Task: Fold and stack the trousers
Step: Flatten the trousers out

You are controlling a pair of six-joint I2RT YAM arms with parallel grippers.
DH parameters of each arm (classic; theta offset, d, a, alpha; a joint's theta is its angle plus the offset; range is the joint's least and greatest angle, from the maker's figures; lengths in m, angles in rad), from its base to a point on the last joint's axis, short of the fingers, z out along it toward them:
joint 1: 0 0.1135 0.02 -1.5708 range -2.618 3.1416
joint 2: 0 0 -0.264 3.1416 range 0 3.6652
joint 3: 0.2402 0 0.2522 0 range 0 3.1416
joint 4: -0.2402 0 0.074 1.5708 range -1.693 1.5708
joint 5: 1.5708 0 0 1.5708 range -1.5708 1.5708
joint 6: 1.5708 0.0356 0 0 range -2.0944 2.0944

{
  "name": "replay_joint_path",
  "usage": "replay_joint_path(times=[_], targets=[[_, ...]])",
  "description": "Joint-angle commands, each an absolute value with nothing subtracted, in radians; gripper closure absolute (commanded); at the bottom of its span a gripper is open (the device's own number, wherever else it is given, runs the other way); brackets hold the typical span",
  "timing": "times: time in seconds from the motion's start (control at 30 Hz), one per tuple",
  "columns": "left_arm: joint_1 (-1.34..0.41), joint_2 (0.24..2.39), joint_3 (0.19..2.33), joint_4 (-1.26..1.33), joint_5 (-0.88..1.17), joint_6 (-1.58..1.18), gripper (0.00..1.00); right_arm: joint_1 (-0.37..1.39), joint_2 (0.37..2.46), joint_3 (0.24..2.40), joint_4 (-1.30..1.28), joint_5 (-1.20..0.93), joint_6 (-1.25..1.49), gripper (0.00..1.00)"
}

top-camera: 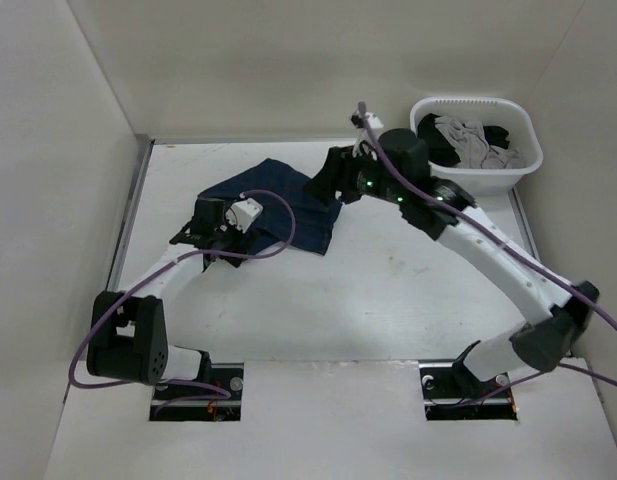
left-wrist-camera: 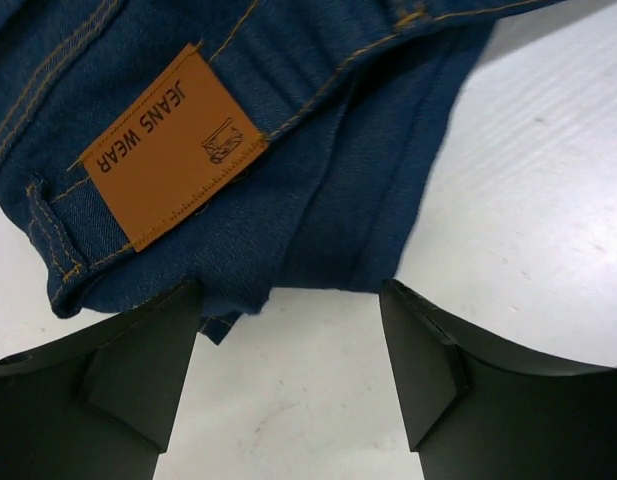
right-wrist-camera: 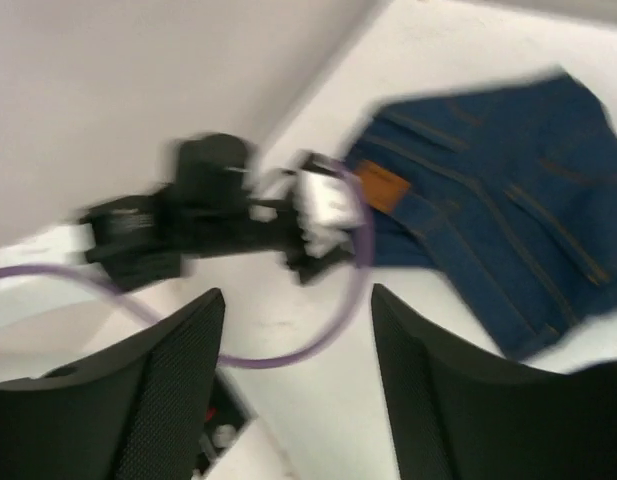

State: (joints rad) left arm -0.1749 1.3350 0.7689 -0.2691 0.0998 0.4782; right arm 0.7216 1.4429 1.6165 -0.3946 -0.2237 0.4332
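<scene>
- I see one pair of dark blue jeans (top-camera: 288, 205). They lie bunched up on the white table (top-camera: 388, 290), at the back and a bit to the left.
- The jeans have one brown patch (left-wrist-camera: 173, 145) that says "JEANS WEAR". It has orange thread lines around it.
- My left gripper (left-wrist-camera: 290, 295) is down low, right at the near edge of the jeans by the patch. Its jaws are wide apart and there is nothing between them.
- My right gripper (right-wrist-camera: 295, 300) is up above the right edge of the jeans. Its jaws are apart too and hold nothing. That picture is blurry.
- One white basket (top-camera: 475, 102) sits in the back right corner, well apart from the jeans. It holds a heap of grey and black clothes (top-camera: 473, 140). I cannot count them.
- The right arm stretches over the table between the basket and the jeans.
- There are two purple cables, one on each arm. The left one (top-camera: 273, 225) loops over the jeans.
- Plain walls stand on three sides of the table.
</scene>
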Motion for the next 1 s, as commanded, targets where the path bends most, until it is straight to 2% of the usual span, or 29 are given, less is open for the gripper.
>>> replay_joint_path(times=[0.0,0.1,0.13,0.37,0.53,0.7,0.97], targets=[[-0.162,1.354,0.765,-0.121,0.029,0.418,0.28,0.665,1.608,1.436,-0.392,-0.124,0.555,0.3],[-0.166,1.368,0.753,-0.107,0.029,0.397,0.27,0.613,1.693,1.414,-0.284,-0.084,0.653,0.15],[-0.169,1.374,0.747,-0.101,0.023,0.4,0.27,0.595,1.744,1.425,-0.255,-0.075,0.691,0.03],[-0.191,1.401,0.718,-0.094,-0.02,0.388,0.28,0.558,1.939,1.532,-0.29,0.08,0.779,0.0],[-0.214,1.387,0.701,-0.091,-0.023,0.38,0.28,0.565,2.034,1.557,-0.291,-0.018,0.836,0.0],[-0.215,1.388,0.703,-0.091,-0.017,0.351,0.28,0.604,2.056,1.523,-0.284,-0.071,0.908,0.04],[-0.307,1.379,0.687,-0.12,0.018,0.35,0.29,0.593,2.01,1.436,-0.285,0.018,0.914,0.01]])
